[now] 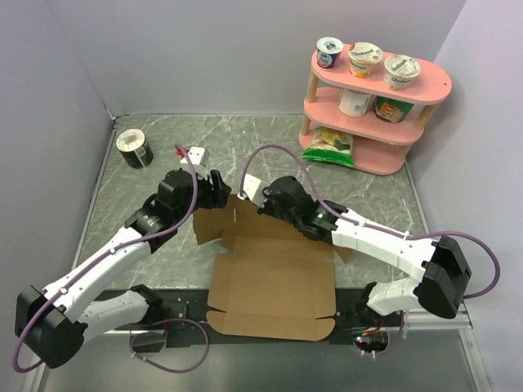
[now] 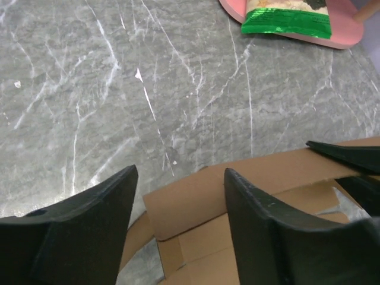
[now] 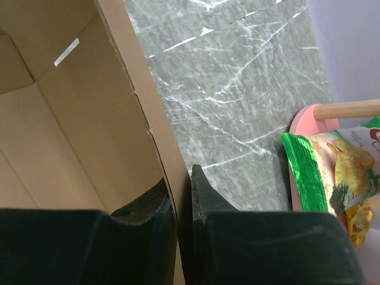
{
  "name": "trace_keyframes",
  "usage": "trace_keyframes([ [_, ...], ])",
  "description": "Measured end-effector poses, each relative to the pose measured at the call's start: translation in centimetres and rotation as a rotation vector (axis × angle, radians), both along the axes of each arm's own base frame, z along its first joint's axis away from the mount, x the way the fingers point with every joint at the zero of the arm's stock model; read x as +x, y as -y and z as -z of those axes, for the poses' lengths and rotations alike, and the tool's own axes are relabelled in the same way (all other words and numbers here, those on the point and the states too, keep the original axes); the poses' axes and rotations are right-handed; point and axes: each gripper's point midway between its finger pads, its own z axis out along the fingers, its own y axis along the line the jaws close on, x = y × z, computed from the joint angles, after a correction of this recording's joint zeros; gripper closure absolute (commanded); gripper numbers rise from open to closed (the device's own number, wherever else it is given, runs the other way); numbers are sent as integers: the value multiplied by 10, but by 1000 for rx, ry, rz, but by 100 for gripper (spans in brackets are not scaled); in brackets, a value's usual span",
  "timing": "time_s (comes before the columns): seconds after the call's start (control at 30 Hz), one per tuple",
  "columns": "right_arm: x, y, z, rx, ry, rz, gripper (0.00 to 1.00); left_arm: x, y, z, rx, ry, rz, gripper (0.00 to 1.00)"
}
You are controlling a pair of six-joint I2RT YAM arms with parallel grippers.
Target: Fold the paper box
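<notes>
Right tool (image 3: 180,178) is closed narrow on the lifted far wall of the paper box (image 1: 274,282); left tool (image 2: 180,175) is wide open and holds nothing.
The box lies on the bench (image 1: 245,139) just in front of both arm bases, with its big panel flat. The pinched wall runs left to right between the two tools. Its left end lies just below the left tool, so I judge the left arm is nearer for folding this corner.
</notes>
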Motion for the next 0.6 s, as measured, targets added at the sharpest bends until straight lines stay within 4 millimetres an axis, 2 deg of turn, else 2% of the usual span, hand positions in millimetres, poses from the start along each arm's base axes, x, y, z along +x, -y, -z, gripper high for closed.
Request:
trace_keyframes([
  [0.1, 0, 0, 0, 0, -1, 1, 89, -7, 1, -1, -5, -9, 7, 39],
  [0.17, 0, 0, 0, 3, -2, 4, 89, -10, 1, -4, -11, -6, 11, 35],
  [0.2, 0, 0, 0, 4, -2, 5, 89, -12, 0, -6, -12, -3, 13, 32],
  [0.23, 0, 0, 0, 5, -3, 6, 89, -13, 0, -7, -13, 0, 15, 23],
  [0.33, 0, 0, 0, 8, -3, 10, 89, -20, -3, -13, -4, 26, 39, 5],
  [0.4, 0, 0, -1, 11, -4, 13, 89, -27, -5, -19, -1, 55, 60, 1],
  [0.57, 0, 1, -1, 7, -8, 14, 89, -37, -9, -32, 19, 122, 110, 1],
  [0.6, 1, 1, -1, 7, -8, 15, 89, -38, -8, -31, 32, 126, 123, 4],
])
